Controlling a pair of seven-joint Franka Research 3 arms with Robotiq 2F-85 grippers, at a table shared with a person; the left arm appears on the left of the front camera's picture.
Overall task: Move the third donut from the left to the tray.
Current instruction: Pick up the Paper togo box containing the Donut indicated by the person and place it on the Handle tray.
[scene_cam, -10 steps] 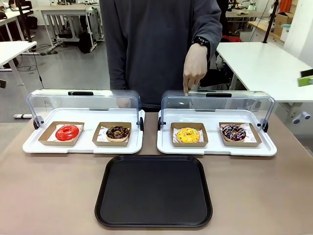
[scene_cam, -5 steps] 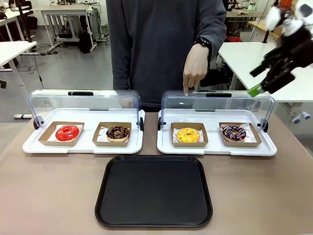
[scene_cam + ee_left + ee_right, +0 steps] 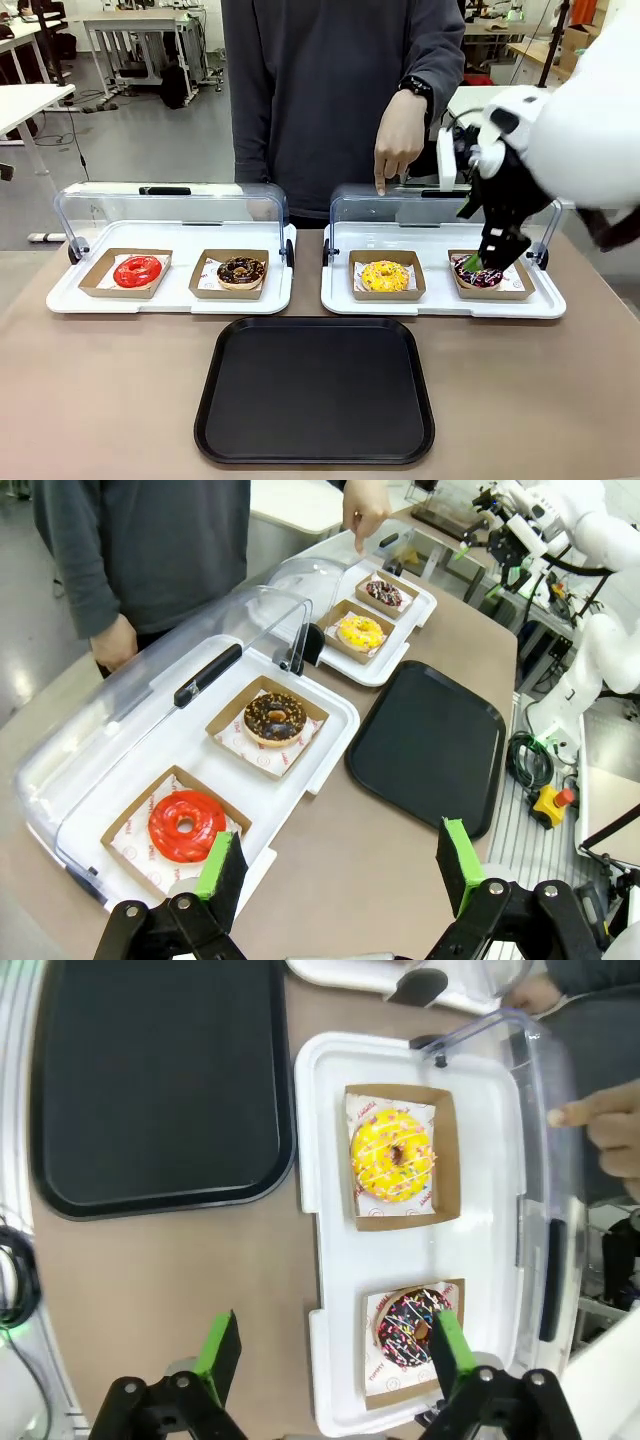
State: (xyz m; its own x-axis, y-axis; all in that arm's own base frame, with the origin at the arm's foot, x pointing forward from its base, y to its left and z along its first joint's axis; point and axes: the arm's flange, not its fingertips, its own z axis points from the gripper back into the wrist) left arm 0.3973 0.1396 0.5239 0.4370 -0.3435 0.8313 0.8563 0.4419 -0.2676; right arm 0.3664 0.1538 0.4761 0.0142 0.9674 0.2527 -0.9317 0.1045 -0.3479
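Observation:
The yellow-glazed sprinkled donut point(image 3: 384, 275) sits in its brown cardboard holder, on the left side of the right-hand white tray point(image 3: 440, 305). The right wrist view has this donut point(image 3: 393, 1155) ahead of the fingers, and it is far off in the left wrist view point(image 3: 361, 632). The black tray point(image 3: 315, 390) lies empty at the table's front. My right gripper point(image 3: 480, 262) hangs open over the chocolate sprinkled donut point(image 3: 480, 272), to the right of the yellow one. My left gripper point(image 3: 340, 860) is open and holds nothing, high above the table's left end.
A person's hand point(image 3: 398, 140) points a finger down at the right tray's raised clear lid point(image 3: 445, 210), behind the yellow donut. The left white tray point(image 3: 170, 298) holds a red donut point(image 3: 137, 270) and a chocolate donut point(image 3: 241, 270).
My right arm has swung in from the upper right and come down over the right white tray. The person's pointing hand and the donuts have stayed put.

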